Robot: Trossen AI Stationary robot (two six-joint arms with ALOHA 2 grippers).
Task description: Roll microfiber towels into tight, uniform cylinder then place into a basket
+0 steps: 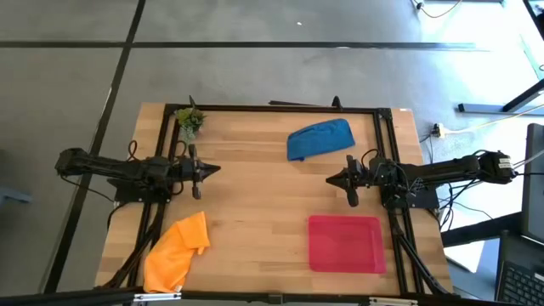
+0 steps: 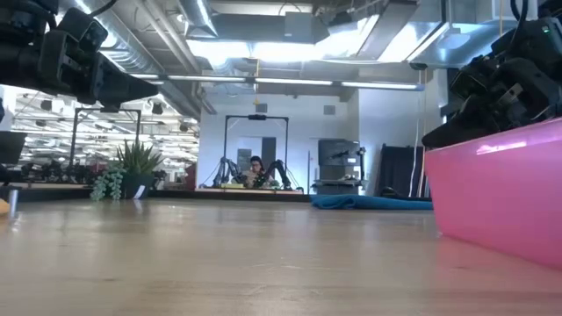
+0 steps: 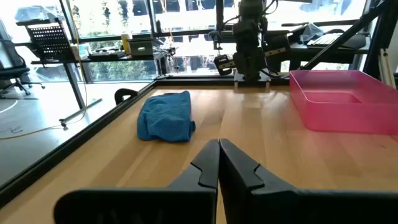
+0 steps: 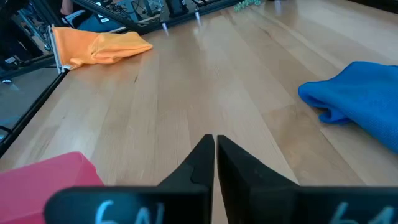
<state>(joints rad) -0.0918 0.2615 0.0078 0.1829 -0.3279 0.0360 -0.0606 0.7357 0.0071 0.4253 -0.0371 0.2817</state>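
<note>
While both my end effectors, left [image 1: 214, 169] and right [image 1: 331, 179], hover clenched and empty, the crumpled soft blue towel [image 1: 320, 138] lies on the wood-grain tabletop [image 1: 255, 212].

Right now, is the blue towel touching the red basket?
Apart. The high view shows bare wooden table between the blue towel near the far edge and the red basket near the front edge.

we're looking at a robotics lab in an open industrial space: exposed ducts [image 2: 158, 61] and strip lights [image 2: 290, 83] overhead, another arm rig [image 2: 255, 149] with a person seated across the room, office chair [image 3: 12, 62] and wire rack [image 3: 53, 40] by big windows.
</note>
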